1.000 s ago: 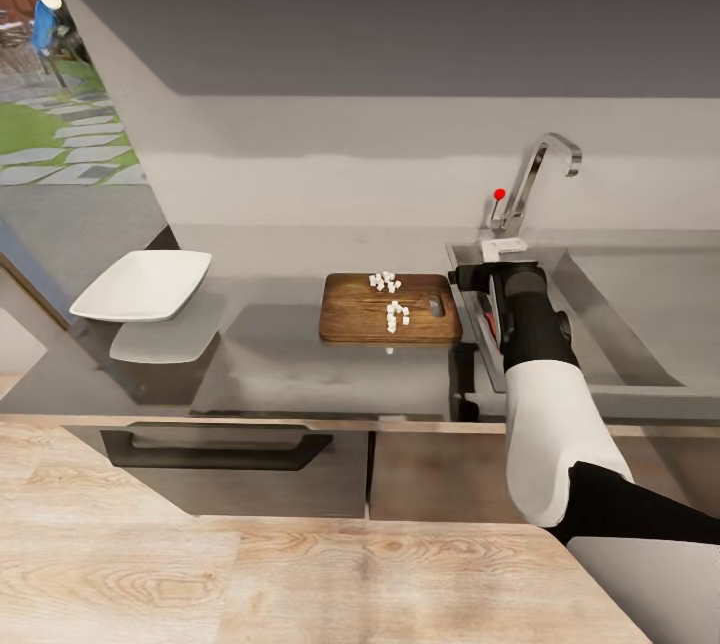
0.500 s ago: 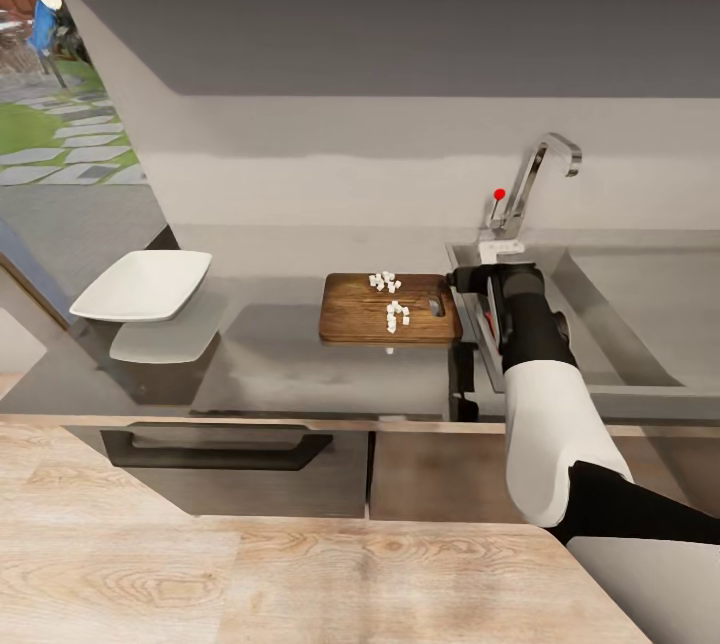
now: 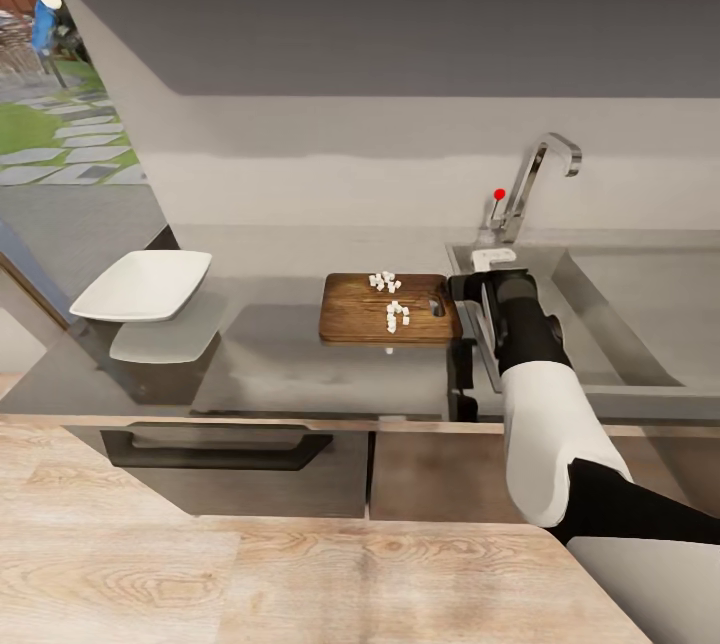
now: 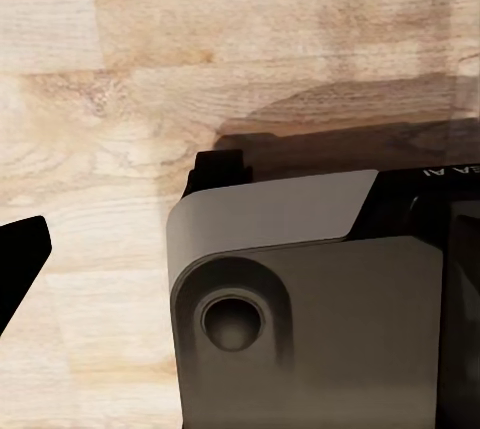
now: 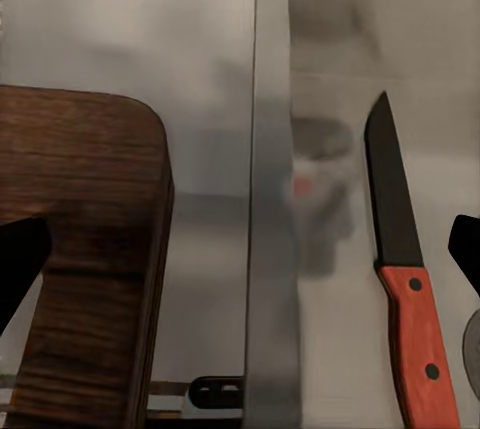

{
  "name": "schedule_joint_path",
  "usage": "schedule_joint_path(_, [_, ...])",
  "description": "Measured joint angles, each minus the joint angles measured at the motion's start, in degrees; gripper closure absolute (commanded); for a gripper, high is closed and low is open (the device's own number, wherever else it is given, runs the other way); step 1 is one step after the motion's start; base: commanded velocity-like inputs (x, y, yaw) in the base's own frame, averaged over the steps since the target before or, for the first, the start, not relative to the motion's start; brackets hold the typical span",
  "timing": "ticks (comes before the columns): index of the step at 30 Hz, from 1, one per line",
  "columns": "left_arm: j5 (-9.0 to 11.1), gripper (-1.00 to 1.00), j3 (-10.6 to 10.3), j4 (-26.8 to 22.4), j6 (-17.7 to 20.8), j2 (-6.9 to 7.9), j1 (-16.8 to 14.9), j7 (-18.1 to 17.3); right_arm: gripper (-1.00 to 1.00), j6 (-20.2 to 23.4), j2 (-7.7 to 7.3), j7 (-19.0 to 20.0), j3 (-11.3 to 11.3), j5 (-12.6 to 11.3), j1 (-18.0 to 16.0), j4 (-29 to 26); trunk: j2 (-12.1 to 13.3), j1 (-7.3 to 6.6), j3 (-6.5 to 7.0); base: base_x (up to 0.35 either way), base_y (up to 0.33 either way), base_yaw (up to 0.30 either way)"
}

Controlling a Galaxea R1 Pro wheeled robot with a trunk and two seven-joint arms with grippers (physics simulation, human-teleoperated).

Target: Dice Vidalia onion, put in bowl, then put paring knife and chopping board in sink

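The brown chopping board (image 3: 360, 319) lies on the grey countertop (image 3: 300, 364) just left of the sink (image 3: 640, 304). Small white cubes of diced onion (image 3: 396, 314) sit on it in two clusters. The white bowl (image 3: 145, 284) stands at the counter's far left. My right gripper (image 3: 478, 276) hangs open over the sink's left rim, between board and basin. The right wrist view has the paring knife (image 5: 405, 279), red handle and dark blade, lying flat on the sink floor beside the rim (image 5: 270, 199), with the board's corner (image 5: 80, 249) on the other side of the rim. My left gripper (image 4: 240, 249) is open over wood flooring.
The chrome faucet (image 3: 535, 179) with its red knob (image 3: 499, 193) rises behind the sink's left corner. A drawer with a black handle (image 3: 215, 447) sits under the counter. A light wooden surface (image 3: 250, 574) runs along the front.
My right wrist has shifted slightly left and lower over the sink rim. The bit of red handle seen beside the arm is now covered. Board, diced onion and bowl have not moved.
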Motion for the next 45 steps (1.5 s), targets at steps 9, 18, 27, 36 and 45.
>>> schedule_joint_path(9, [0.0, -1.0, 0.0, 0.0, 0.0, -0.08, 0.0, 0.0, -1.0, 0.1, 0.0, 0.0, 0.1, 0.0, 0.0, 0.2, 0.0, 0.0, 0.0, 0.0, 0.0, 0.0])
schedule_joint_path(18, [0.0, -1.0, 0.0, 0.0, 0.0, -0.09, 0.0, 0.0, -1.0, 0.1, 0.0, 0.0, 0.2, 0.0, 0.0, 0.7, 0.0, 0.0, -0.04, 0.0, 0.0, 0.0])
schedule_joint_path(27, [0.0, -1.0, 0.0, 0.0, 0.0, -0.09, 0.0, 0.0, -1.0, 0.1, 0.0, 0.1, 0.2, -0.8, 0.0, 0.1, 0.0, -0.01, -0.68, 0.0, 0.0, 0.0])
schedule_joint_path(36, [0.0, -1.0, 0.0, 0.0, 0.0, -0.09, 0.0, 0.0, -1.0, -0.1, 0.0, 0.0, 2.9, 0.0, 0.0, 2.3, 0.0, 0.02, -0.78, -0.065, 0.013, 0.0])
schedule_joint_path(45, [0.0, -1.0, 0.0, 0.0, 0.0, -0.09, 0.0, 0.0, -1.0, -0.2, 0.0, 0.0, 3.0, 0.0, 0.0, 3.0, 0.0, 0.0, -0.78, -0.016, 0.002, 0.0])
